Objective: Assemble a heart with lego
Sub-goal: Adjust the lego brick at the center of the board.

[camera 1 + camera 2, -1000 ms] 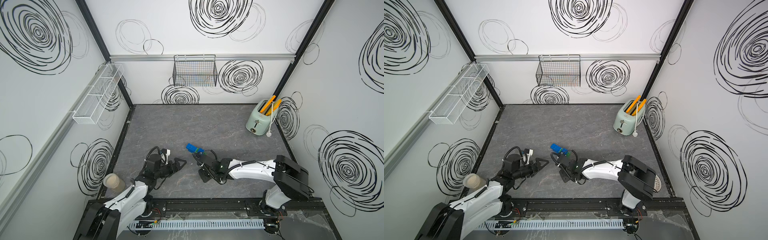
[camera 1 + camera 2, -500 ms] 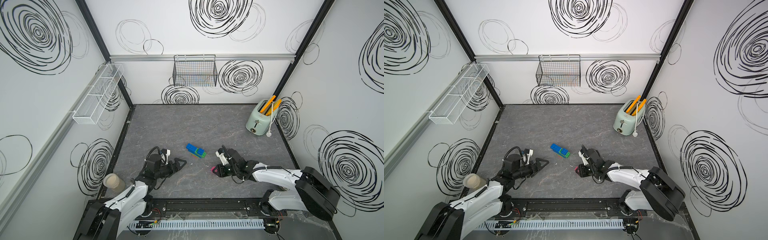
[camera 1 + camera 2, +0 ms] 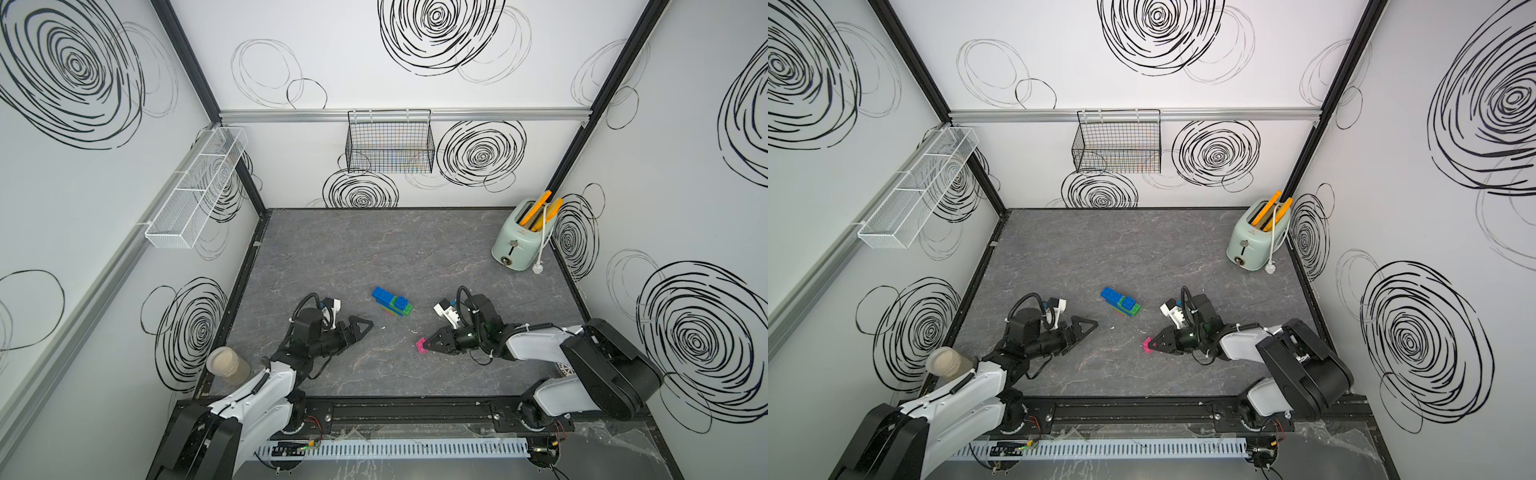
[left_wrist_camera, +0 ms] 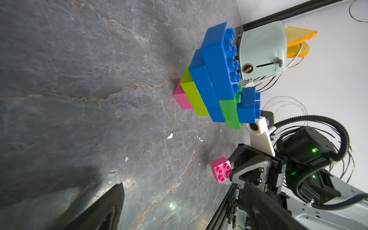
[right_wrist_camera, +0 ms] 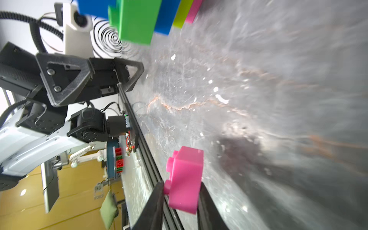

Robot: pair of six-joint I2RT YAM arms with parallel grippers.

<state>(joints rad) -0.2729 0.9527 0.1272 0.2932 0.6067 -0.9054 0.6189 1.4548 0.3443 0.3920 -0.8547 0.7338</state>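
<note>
While your right pincer (image 3: 428, 343) is clamped on a single pink brick (image 3: 420, 345), its two fingers (image 5: 157, 201) press opposite sides of that brick, and the studs are turned sideways toward the left arm. You have it low at the bench (image 3: 374, 249), near the front and a little to the right of the middle. Whether it touches the surface you cannot tell.

Your left pincer (image 3: 360, 331) is spread wide and holds nothing. It hangs over the bench on the left, pointing toward the middle, well apart from the pink brick.

Between the two arms and farther back stands the partly built heart (image 3: 392, 305), free of both pincers. In the left wrist view it rests on its pink bottom brick, with a lime row above that, then blue, then a long blue and a green brick side by side — a small blue one caps the green, studs up.

A mint toaster (image 3: 519, 237) sits in the far right corner.
</note>
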